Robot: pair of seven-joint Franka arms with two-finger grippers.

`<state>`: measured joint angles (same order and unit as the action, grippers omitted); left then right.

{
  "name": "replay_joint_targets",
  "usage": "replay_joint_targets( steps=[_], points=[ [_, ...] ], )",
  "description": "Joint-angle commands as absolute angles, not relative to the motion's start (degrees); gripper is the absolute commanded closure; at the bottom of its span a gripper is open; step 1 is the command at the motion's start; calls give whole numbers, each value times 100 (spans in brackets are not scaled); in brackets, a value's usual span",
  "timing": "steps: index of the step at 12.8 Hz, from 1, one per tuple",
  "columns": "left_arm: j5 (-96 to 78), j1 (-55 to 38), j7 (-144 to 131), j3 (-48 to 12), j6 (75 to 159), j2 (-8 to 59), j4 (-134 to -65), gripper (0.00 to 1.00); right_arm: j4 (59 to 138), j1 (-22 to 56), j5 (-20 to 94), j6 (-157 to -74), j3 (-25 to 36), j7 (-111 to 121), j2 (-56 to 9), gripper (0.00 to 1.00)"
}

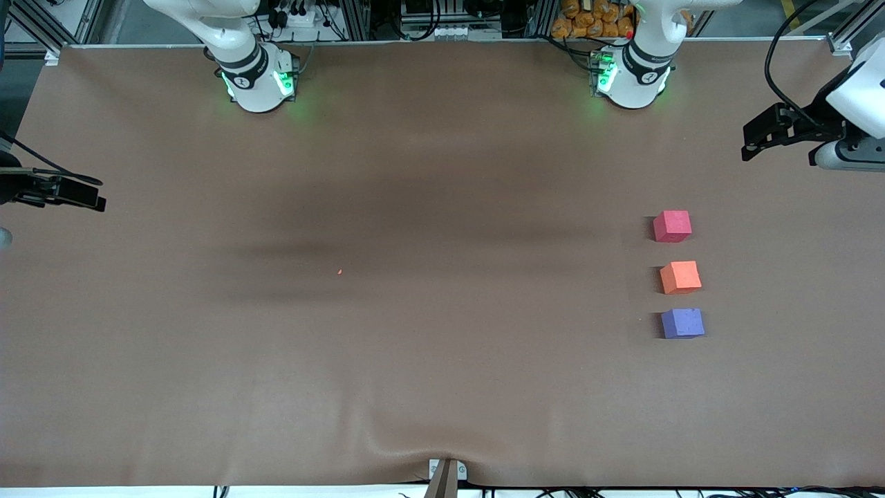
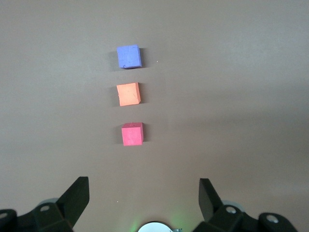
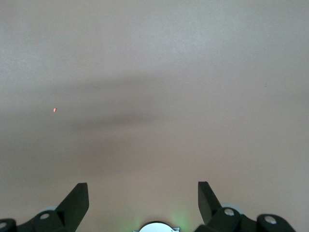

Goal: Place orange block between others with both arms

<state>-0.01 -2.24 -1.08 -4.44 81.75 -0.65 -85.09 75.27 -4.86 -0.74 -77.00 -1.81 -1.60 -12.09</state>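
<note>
We see the orange block (image 1: pixel 680 277) on the table between the pinkish-red cube (image 1: pixel 672 226) at 12 o'clock and purple cube (image 1: pixel 682 323) at 6; light, soft foam, we'd pinch flat sides; left gripper (image 2: pixel 144 198) and right gripper (image 3: pixel 143 198) wide, empty

Robotics lab, aluminium framing (image 1: pixel 66 21), cables (image 1: pixel 785 41), two bolted arm bases (image 1: pixel 259 83) on brown-covered table (image 1: pixel 415 360)

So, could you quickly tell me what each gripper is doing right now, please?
Left gripper: open, holding nothing, at the left arm's end of the table.
Right gripper: open, holding nothing, over bare table.
</note>
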Motion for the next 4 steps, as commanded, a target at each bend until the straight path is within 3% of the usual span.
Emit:
replay_joint_targets(
  steps=[1, 4],
  points=[
    [-132, -229, -70, -518, 8051, -62, -8411, 0, 7550, -510, -17, -7673, -193, -105, -1116, 0],
    [-141, -220, -70, -527, 8051, -53, -8420, 0, 7550, -510, -18, -7673, -193, -105, -1099, 0]
  ],
)
